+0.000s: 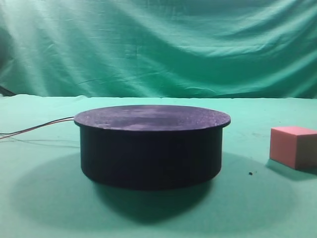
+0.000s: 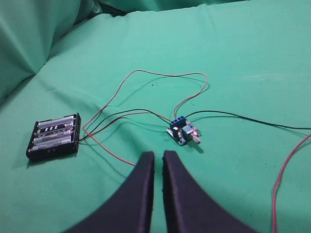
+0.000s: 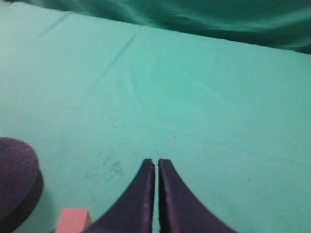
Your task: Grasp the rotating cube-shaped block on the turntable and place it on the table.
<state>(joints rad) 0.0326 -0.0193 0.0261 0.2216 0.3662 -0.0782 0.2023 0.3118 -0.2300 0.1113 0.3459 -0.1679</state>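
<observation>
The pinkish-salmon cube-shaped block (image 1: pixel 293 147) rests on the green table (image 1: pixel 44 198) at the right edge of the exterior view, apart from the black turntable (image 1: pixel 151 146), whose flat top is bare. In the right wrist view the block (image 3: pixel 74 221) lies at the bottom left, beside the turntable's rim (image 3: pixel 17 174). My right gripper (image 3: pixel 156 162) is shut and empty, above the cloth to the right of the block. My left gripper (image 2: pixel 158 154) is shut and empty over the cloth near the wiring. Neither gripper shows in the exterior view.
A black battery holder (image 2: pixel 54 136) and a small blue circuit board (image 2: pixel 182 131) lie on the cloth in the left wrist view, joined by red and black wires (image 2: pixel 146 74). Wires (image 1: pixel 34 130) trail from the turntable's left side. Green backdrop (image 1: pixel 158 44) hangs behind.
</observation>
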